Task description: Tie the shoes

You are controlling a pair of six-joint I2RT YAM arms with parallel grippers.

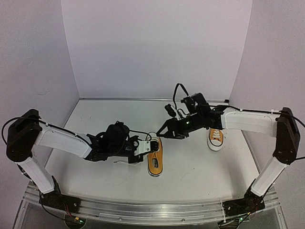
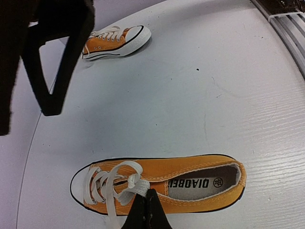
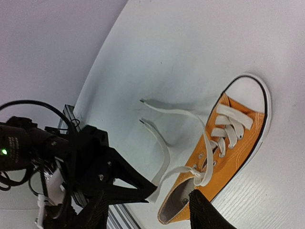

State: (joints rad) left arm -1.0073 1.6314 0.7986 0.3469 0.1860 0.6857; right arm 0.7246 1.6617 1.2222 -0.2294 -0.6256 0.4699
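Orange-yellow sneaker (image 1: 154, 162) lies mid-table, its mate (image 1: 215, 138) farther right. Left gripper (image 2: 146, 210) is clenched on its white lace (image 3: 162, 157); right gripper (image 1: 161, 132) hovers released. The lace looks soft and limp, best pinched near a free end.

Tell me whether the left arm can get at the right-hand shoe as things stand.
Probably not. The left gripper is shut on the middle shoe's lace, and the right arm hangs over the right-hand shoe, covering its heel end from above.
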